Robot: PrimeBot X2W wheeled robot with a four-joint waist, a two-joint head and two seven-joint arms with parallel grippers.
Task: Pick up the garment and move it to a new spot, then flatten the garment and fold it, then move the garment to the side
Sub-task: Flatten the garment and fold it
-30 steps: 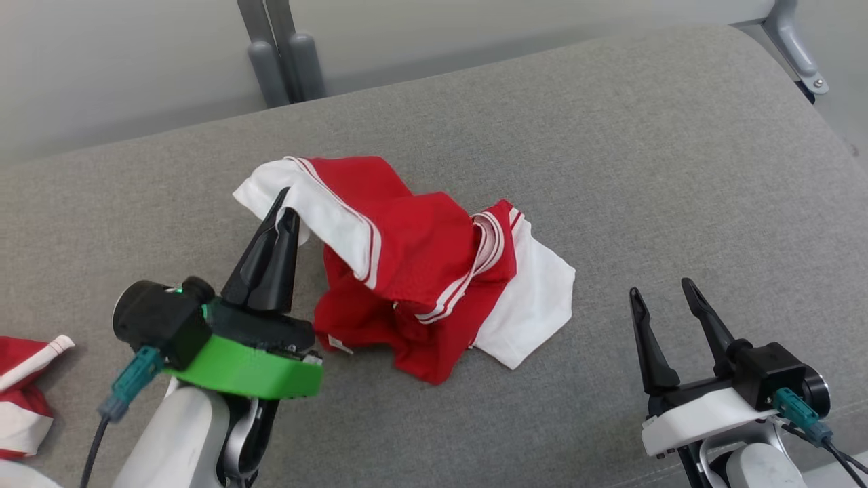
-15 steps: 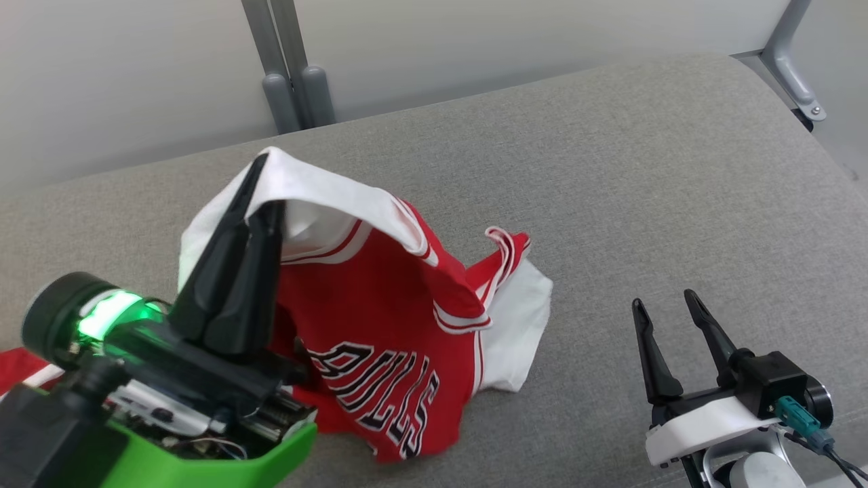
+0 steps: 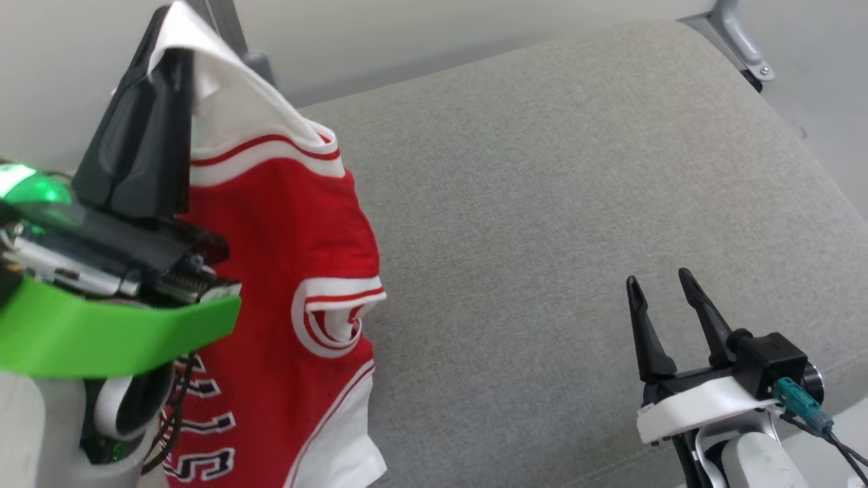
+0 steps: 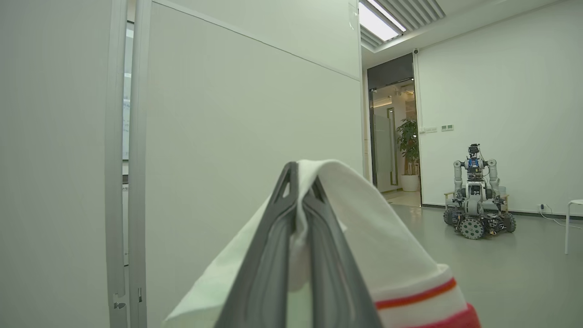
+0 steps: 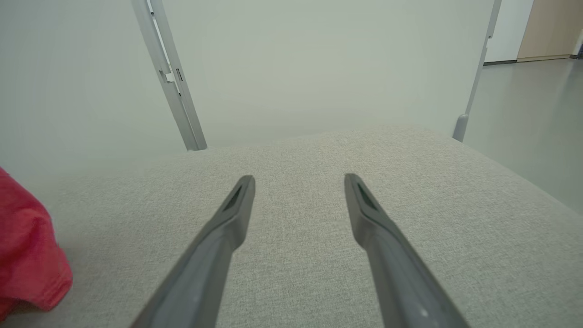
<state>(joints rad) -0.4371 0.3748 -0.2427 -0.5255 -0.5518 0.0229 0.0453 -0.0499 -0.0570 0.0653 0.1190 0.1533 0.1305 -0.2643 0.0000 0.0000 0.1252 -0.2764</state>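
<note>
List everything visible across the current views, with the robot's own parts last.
jersey: one, red and white, hanging from the left gripper over the cushion's left side
cushion: one, grey fabric, in front of the robot
metal posts: two, grey, behind the cushion
other robot: one, white and dark, on the floor by the far wall
potted plant: one, green, in the doorway
left gripper: one, dark fingers, held high, shut on the jersey's white edge
right gripper: one, dark fingers, open, low at right over the cushion

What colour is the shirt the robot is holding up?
The jersey is red with white trim and black lettering; the head view shows it best.
</note>
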